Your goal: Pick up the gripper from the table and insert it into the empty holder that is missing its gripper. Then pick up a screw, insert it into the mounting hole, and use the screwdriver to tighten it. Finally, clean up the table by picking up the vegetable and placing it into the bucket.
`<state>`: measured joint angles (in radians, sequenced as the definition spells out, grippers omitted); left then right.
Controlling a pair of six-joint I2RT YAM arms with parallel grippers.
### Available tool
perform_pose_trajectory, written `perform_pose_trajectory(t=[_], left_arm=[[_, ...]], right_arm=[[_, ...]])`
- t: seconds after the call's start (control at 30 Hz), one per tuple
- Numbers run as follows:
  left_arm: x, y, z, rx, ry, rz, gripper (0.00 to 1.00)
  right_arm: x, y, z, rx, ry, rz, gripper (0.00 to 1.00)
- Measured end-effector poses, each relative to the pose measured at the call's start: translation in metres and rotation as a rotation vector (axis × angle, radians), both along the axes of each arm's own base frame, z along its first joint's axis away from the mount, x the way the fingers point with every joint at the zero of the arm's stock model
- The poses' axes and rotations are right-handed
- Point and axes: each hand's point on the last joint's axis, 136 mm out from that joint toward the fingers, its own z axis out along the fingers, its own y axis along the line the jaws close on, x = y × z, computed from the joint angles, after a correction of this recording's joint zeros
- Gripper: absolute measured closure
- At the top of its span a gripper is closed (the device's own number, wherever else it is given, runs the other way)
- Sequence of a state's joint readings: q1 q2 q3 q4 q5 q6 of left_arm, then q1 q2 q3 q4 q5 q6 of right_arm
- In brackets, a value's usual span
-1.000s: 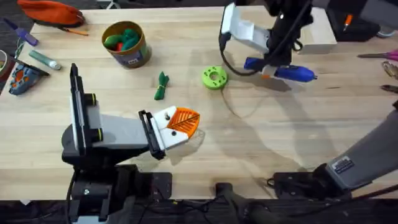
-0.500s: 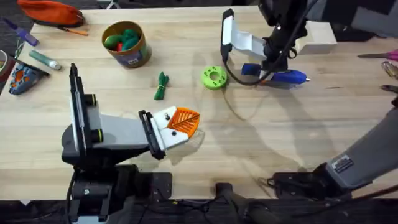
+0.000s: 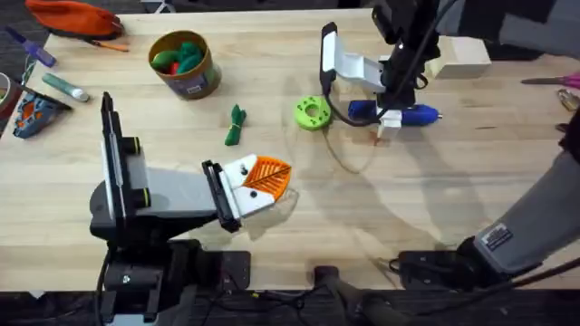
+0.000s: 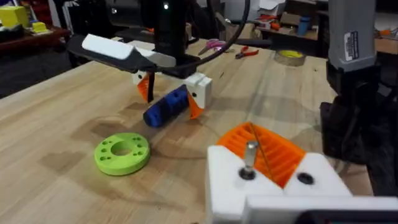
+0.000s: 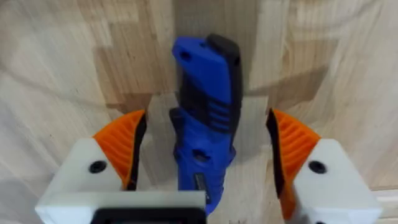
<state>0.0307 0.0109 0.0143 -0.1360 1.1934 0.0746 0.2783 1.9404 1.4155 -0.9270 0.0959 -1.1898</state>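
Observation:
The blue screwdriver (image 3: 417, 114) (image 5: 205, 118) lies on the table at the back right. My right gripper (image 3: 391, 116) (image 5: 205, 155) stands over it, open, an orange pad on each side and a gap to the screwdriver on both. The left wrist view shows that gripper (image 4: 171, 93) straddling the screwdriver (image 4: 163, 109). My left gripper (image 3: 263, 179) points right at the table's middle with its orange fingers (image 4: 273, 152) shut together. A screw (image 4: 250, 155) stands in a hole of its white holder (image 4: 224, 180). The vegetable (image 3: 236, 124) lies between the bucket (image 3: 184, 63) and a green disc (image 3: 313, 112).
The bucket holds green and red toys. A pale wooden box (image 3: 464, 54) sits behind the right arm. An orange pouch (image 3: 77, 16), pens and small tools lie along the left edge, and pliers (image 3: 557, 81) at the right edge.
The right gripper and the screwdriver have come down and slightly left toward the table. The left arm has not moved.

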Motion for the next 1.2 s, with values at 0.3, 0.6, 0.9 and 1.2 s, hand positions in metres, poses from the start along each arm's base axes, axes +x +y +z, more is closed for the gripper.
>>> perform_pose_trajectory(t=[0.3, 0.6, 0.9, 1.2], left_arm=[[0.0, 0.0, 0.0, 0.0, 0.0, 0.0, 0.991], [0.0, 0.0, 0.0, 0.001, -0.003, 0.0, 0.023], [0.0, 0.0, 0.0, 0.002, -0.004, 0.0, 0.014], [0.007, 0.003, 0.006, -0.001, -0.041, 0.036, 0.016]], right_arm=[[0.004, 0.015, 0.04, 0.12, -0.096, -0.12, 0.012], [-0.009, 0.023, 0.158, 0.336, -0.369, -0.281, 0.01], [-0.039, 0.016, 0.234, 0.493, -0.548, -0.413, 0.01], [-0.062, 0.011, 0.295, 0.686, -0.7, -0.549, 0.011]])
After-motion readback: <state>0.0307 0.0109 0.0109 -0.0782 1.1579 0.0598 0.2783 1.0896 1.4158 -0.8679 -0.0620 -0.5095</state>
